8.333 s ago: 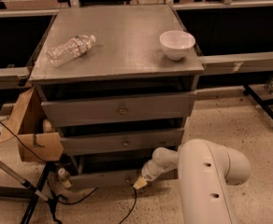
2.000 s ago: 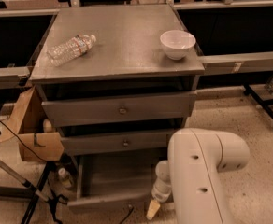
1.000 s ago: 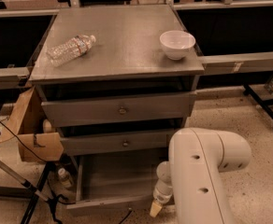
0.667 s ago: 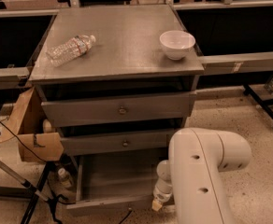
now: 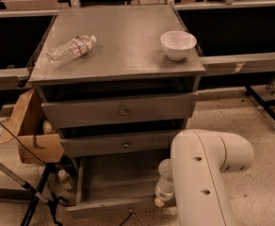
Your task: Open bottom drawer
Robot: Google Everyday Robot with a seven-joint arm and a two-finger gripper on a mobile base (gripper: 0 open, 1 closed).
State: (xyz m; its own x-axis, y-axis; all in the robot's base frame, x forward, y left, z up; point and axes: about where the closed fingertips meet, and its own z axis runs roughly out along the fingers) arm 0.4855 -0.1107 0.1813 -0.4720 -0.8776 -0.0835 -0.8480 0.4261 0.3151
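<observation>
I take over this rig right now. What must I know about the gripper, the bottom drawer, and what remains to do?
The bottom drawer is pulled out well beyond the middle drawer and the top drawer.
The gripper is low, by the right end of that drawer's front panel; whether it touches the panel cannot be told.
Done: the drawer is open, its inside shows.
Left: probably only to draw the arm away without knocking the panel.

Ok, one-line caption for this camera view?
Bottom drawer pulled out, gripper at its front edge; water bottle and white bowl sit on the cabinet top.
</observation>
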